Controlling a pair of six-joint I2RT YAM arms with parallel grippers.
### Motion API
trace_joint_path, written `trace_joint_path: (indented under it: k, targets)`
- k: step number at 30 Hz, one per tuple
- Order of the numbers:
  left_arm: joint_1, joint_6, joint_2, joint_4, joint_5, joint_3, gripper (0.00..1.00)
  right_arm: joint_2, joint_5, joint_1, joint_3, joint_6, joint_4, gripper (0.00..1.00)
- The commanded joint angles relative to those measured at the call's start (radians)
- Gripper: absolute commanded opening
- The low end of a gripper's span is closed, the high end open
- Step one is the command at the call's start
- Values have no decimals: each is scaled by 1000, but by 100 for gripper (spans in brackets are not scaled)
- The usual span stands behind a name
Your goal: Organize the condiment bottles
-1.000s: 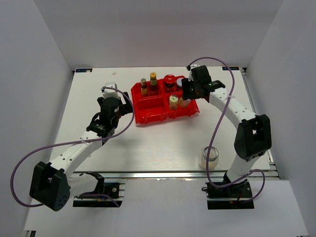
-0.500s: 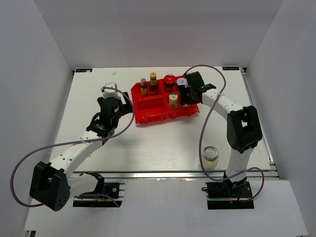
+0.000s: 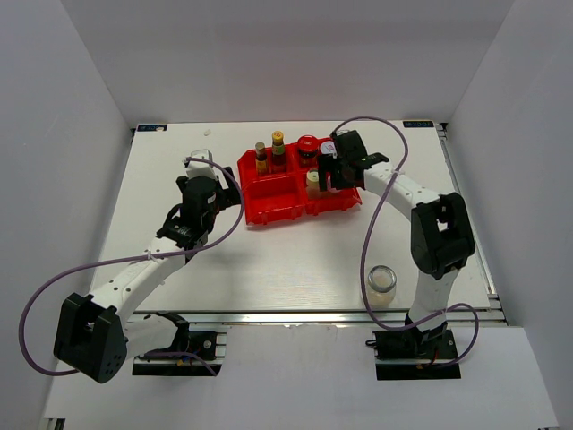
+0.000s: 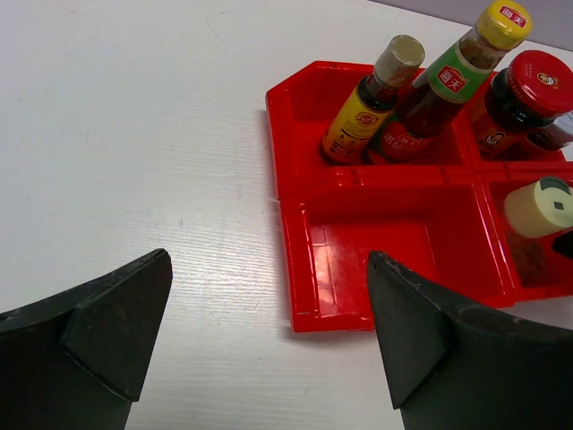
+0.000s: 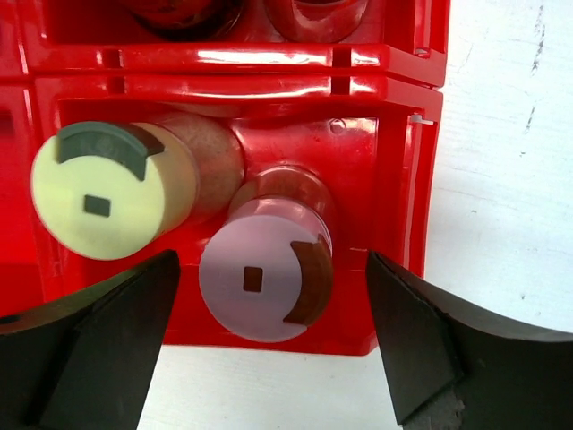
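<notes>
Over the near right compartment of the red tray (image 5: 398,188), my right claw (image 5: 271,260) stands wide open. It has one finger on each side of the pink-capped shaker (image 5: 264,282), with a gap showing on both sides, so I grip nothing. That shaker stands upright on the compartment floor, close to the tray's right wall. Just beside it on its left, in the same compartment, is the cream-capped shaker (image 5: 112,193); whether the two bodies touch I cannot tell. Beyond the divider lie the far compartments. The far right one holds the red-lidded jar (image 4: 528,90), and the far left one holds the yellow-capped sauce bottle (image 4: 452,76) with the shorter sauce bottle (image 4: 372,107) just beside it. Out to the left of the tray, my left claw (image 4: 269,260) is also spread fully open and holds nothing. It hovers above the bare tabletop (image 4: 134,134) and faces the tray's near left compartment, clear of the tray wall. Well apart from all of this, a glass jar (image 3: 381,282) with pale contents stands alone on the tabletop near the base of my right arm — outside the tray altogether.
</notes>
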Motion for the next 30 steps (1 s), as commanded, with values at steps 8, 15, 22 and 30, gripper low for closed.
trace_joint_path:
  k: [8,15,22,30]
  targets:
    - [5,4,-35,1,8,9,98,-296,45,5,-110,30,-57,89]
    - [5,-5,-24,-30,37,27,98,-528,119,5,-310,143,-283,89]
    - [5,-12,19,-50,175,62,98,-739,64,5,-443,200,-534,89]
    - [-36,-18,79,-73,307,105,98,-877,-32,5,-551,217,-674,89]
